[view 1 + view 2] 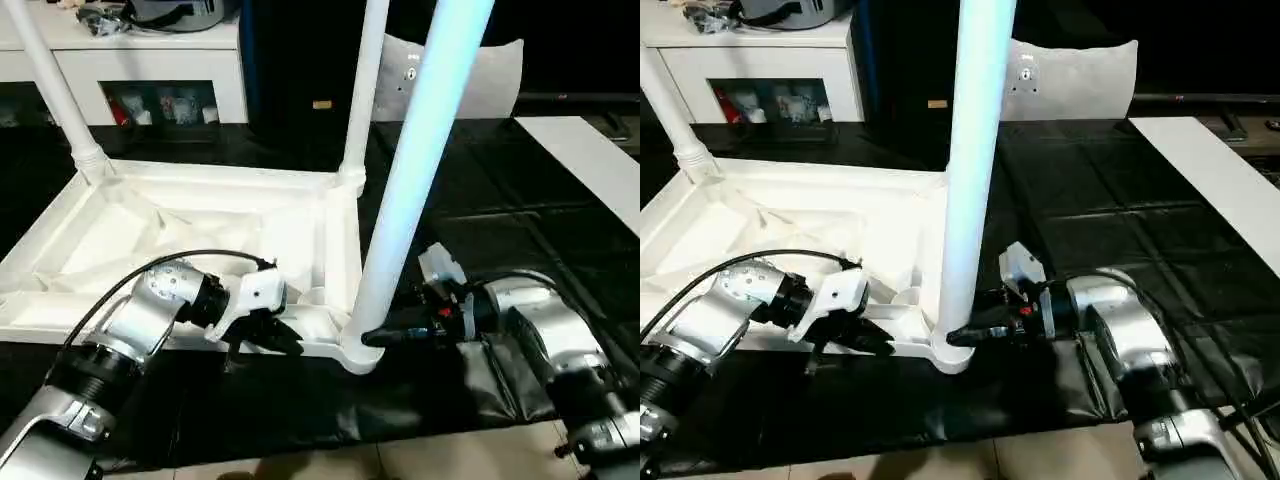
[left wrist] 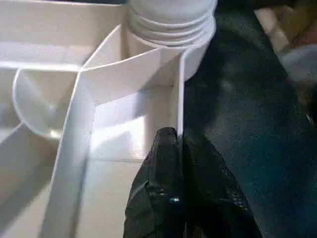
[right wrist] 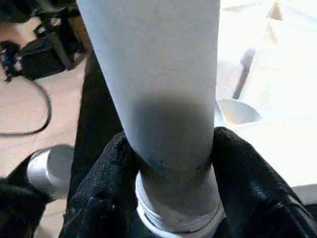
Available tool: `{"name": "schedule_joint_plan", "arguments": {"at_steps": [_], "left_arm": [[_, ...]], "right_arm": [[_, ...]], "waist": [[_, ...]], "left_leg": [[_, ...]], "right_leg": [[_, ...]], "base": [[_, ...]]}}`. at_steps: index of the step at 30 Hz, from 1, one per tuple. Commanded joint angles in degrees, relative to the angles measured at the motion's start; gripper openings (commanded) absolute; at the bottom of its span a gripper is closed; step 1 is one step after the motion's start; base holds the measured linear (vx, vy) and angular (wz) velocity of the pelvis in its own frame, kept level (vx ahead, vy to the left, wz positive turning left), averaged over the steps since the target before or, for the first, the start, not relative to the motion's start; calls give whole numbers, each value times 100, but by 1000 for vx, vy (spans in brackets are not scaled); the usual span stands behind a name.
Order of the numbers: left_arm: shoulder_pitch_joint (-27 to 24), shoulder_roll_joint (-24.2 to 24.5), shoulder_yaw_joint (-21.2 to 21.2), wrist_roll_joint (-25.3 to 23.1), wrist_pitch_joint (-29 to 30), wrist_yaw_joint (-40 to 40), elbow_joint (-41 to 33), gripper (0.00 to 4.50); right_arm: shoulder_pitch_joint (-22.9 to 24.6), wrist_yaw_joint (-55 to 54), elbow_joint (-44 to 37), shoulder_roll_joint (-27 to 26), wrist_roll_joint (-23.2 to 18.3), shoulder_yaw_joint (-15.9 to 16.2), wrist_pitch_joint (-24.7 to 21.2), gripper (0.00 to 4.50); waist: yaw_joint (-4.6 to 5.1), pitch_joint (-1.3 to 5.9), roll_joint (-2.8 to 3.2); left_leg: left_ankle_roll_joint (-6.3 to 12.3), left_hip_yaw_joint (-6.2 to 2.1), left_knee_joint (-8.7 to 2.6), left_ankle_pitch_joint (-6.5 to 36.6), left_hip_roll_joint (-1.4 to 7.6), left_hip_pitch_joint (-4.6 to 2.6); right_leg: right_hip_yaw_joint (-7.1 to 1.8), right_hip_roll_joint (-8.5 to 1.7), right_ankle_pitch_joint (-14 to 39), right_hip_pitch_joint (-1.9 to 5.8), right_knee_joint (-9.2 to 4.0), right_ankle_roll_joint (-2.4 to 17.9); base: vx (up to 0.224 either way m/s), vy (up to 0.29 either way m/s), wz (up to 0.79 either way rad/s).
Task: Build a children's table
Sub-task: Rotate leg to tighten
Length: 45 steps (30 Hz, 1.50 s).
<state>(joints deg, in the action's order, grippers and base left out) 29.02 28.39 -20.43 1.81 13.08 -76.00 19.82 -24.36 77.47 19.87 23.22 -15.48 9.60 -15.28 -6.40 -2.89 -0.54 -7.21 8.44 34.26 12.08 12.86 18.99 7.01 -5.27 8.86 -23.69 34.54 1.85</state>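
Observation:
The white tabletop lies underside up on a black mat. Two legs stand in its far corners, one at the left and one at the back. A third long white leg stands in the near right corner socket. My right gripper is shut on this leg's lower end, one black finger on each side just above the threaded collar. My left gripper is shut on the tabletop's thin front rim wall, close beside that same corner.
A white cabinet stands behind the tabletop. A white board lies on the mat at the right, and a pale panel leans at the back. Light floor borders the mat's near edge, with a cable on it.

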Motion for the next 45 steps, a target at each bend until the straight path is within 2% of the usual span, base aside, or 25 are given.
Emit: {"name": "schedule_joint_plan", "arguments": {"at_steps": [1, 3, 4, 5, 6, 8, 10, 13, 14, 15, 18, 20, 21, 27, 28, 31, 34, 38, 40, 41, 45], "left_arm": [[81, -414, 203, 18, 458, 878, -291, 0], [48, -747, 396, 39, 917, 1485, -460, 0], [42, -799, 420, 33, 979, 1578, -485, 0], [18, -1069, 511, -43, 1307, 2044, -611, 0], [22, -1246, 550, -133, 1422, 2360, -635, 0], [21, -1545, 615, -287, 1565, 2904, -665, 0], [22, -1705, 658, -357, 1603, 3188, -676, 0], [-10, -1932, 682, -433, 1760, 3504, -826, 0], [-22, -1952, 673, -457, 1784, 3541, -866, 0], [-40, -1937, 642, -460, 1867, 3572, -946, 0], [-78, -1881, 620, -527, 1931, 3598, -1038, 0], [-88, -1843, 618, -548, 1926, 3592, -1052, 0], [-105, -1758, 610, -548, 1886, 3578, -1060, 0], [-153, -1605, 592, -464, 1765, 3363, -1084, 0], [-150, -1552, 569, -444, 1693, 3256, -1073, 0], [-156, -1386, 500, -362, 1630, 2945, -1063, 0], [-161, -968, 333, -291, 1273, 2252, -966, 0], [-151, -506, 150, -226, 752, 1441, -832, 0], [-127, -325, 100, -152, 699, 1095, -783, 0], [-103, -107, 24, -49, 396, 574, -719, 0], [-46, 70, -86, 29, 177, 147, -629, 0]], "right_arm": [[-10, -749, -102, -471, 66, 164, -384, 191], [-160, -1728, 138, -934, 240, -30, -401, 191], [-187, -1874, 176, -1008, 250, -69, -405, 191], [-335, -2631, 370, -1341, 345, -231, -435, 191], [-424, -3033, 507, -1500, 454, -271, -435, 191], [-570, -3721, 735, -1772, 636, -333, -430, 191], [-657, -4075, 866, -1919, 684, -398, -458, 191], [-700, -4089, 894, -2064, 721, -398, -314, 191], [-679, -4033, 861, -2086, 726, -407, -231, 226], [-647, -4049, 829, -2093, 709, -451, -199, 247], [-618, -4070, 801, -2064, 742, -487, -55, 270], [-607, -4078, 799, -2027, 751, -498, -21, 280], [-561, -3975, 753, -1926, 674, -519, 71, 303], [-371, -3573, 531, -1634, 569, -654, 166, 338], [-336, -3422, 484, -1527, 565, -640, 176, 354], [-257, -2897, 404, -1204, 578, -519, 318, 373], [-174, -2023, 292, -674, 497, -401, 421, 408], [-207, -1529, 352, -247, 570, -305, 620, 438], [-237, -1236, 375, -83, 584, -250, 730, 438], [-258, -793, 320, 106, 516, -182, 801, 438], [-274, -309, 279, 259, 418, -94, 881, 438]], "waist": [[43, 350, -20], [120, 343, -37], [146, 346, 4], [206, 352, -21], [289, 351, -14], [388, 359, -13], [435, 370, -19], [407, 393, -12], [406, 399, -79], [377, 408, -43], [360, 423, -28], [359, 418, -26], [358, 405, -20], [338, 396, -16], [320, 394, 24], [275, 395, 2], [257, 390, -15], [246, 374, -20], [223, 376, -25], [207, 374, -16], [113, 382, -29]], "left_leg": [[222, 116, -419, 915, -10, 76], [81, 102, -413, 1031, -56, 85], [51, 87, -413, 1053, -62, 95], [84, 80, -408, 1101, -78, 115], [81, 79, -411, 1108, -66, 118], [82, 78, -388, 1098, -81, 114], [166, 80, -375, 1071, -102, 130], [337, 99, -381, 906, -65, 115], [371, 103, -383, 857, -54, 131], [398, 99, -384, 726, -51, 135], [472, 101, -383, 439, -36, 149], [484, 103, -385, 403, -33, 151], [480, 106, -390, 500, -31, 141], [471, 110, -395, 644, -31, 132], [473, 109, -392, 664, -35, 128], [501, 111, -393, 665, -27, 127], [549, 112, -391, 736, -31, 129], [540, 111, -399, 844, -26, 114], [510, 111, -400, 867, -14, 96], [499, 112, -403, 840, -9, 92], [523, 124, -399, 765, 0, 83]], "right_leg": [[-274, -256, 2335, 366, -473, 667], [-226, -269, 2893, 371, -546, 395], [-214, -279, 2962, 380, -546, 357], [-186, -269, 3055, 389, -593, 247], [-192, -255, 2953, 364, -584, 293], [-180, -247, 2908, 357, -595, 325], [-178, -242, 2876, 366, -604, 340], [-227, -229, 2351, 346, -547, 523], [-233, -227, 2252, 355, -527, 553], [-250, -234, 2037, 367, -481, 638], [-272, -232, 1459, 387, -406, 851], [-278, -236, 1350, 393, -391, 919], [-277, -239, 1425, 389, -407, 944], [-281, -246, 1599, 393, -439, 886], [-282, -242, 1620, 393, -441, 882], [-283, -242, 1551, 393, -434, 898], [-283, -238, 1635, 401, -444, 897], [-281, -245, 1895, 379, -466, 835], [-285, -254, 1973, 368, -460, 826], [-290, -253, 1938, 364, -455, 850], [-303, -246, 1653, 363, -411, 979]], "base": [[0, 0, 0], [0, 0, 0], [0, 0, 0], [0, 0, 0], [0, 0, 0], [0, 0, 0], [0, 0, 0], [0, 0, 0], [0, 0, 0], [0, 0, 0], [0, 0, 0], [0, 0, 0], [0, 0, 0], [0, 0, 0], [0, 0, 0], [0, 0, 0], [0, 0, 0], [0, 0, 0], [0, 0, 0], [0, 0, 0], [0, 0, 0]]}}
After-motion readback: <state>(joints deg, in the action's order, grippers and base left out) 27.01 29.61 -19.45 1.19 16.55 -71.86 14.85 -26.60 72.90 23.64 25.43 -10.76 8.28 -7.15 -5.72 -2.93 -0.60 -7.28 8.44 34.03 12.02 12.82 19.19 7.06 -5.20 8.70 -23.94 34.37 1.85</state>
